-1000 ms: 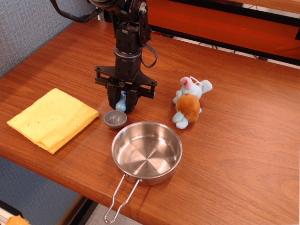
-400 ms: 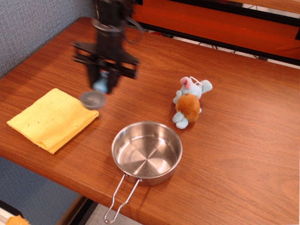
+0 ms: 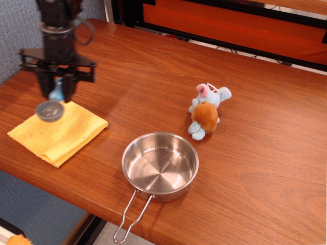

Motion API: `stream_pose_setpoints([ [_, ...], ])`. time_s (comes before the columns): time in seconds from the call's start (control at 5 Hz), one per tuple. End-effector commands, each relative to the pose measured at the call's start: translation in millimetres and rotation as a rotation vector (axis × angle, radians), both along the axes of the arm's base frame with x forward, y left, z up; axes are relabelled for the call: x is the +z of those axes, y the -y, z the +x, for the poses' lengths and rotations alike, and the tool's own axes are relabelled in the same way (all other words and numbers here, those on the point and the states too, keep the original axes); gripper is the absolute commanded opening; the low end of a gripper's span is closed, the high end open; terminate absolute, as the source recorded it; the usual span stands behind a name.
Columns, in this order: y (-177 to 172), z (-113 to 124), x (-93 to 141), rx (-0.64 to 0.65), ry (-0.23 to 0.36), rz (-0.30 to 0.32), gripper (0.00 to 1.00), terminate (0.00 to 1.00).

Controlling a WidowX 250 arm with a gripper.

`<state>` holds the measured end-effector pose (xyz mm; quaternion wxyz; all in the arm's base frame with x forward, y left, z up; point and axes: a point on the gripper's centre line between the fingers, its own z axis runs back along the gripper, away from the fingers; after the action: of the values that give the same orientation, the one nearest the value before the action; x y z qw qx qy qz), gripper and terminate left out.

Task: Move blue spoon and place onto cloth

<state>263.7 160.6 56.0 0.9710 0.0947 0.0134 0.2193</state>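
Note:
My gripper (image 3: 56,92) is shut on the light-blue handle of the blue spoon (image 3: 52,105). The spoon's round grey bowl hangs below the fingers, lifted above the folded yellow cloth (image 3: 61,133) at the table's left front. The gripper is over the cloth's far part. The spoon looks slightly blurred, and I cannot tell how high it is above the cloth.
A steel pan (image 3: 160,165) with a wire handle sits at the front middle. A light-blue plush toy (image 3: 206,111) lies to its right rear. The table's front edge (image 3: 76,196) is close to the cloth.
The gripper has lifted the spoon from beside the pan and carried it left, from the table's middle to above the cloth.

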Motion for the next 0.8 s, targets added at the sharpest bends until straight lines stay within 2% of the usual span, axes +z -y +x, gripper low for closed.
stream_pose_setpoints([
  [0.0,-10,-18,-14,0.093,0.038,0.059,0.0,0.0],
  [0.2,-7,-17,-18,0.103,0.06,0.067,1.0,0.0],
  [0.4,-8,-16,-20,0.11,0.043,0.093,1.0,0.0],
  [0.6,-5,-13,-9,0.094,0.053,0.093,1.0,0.0],
])
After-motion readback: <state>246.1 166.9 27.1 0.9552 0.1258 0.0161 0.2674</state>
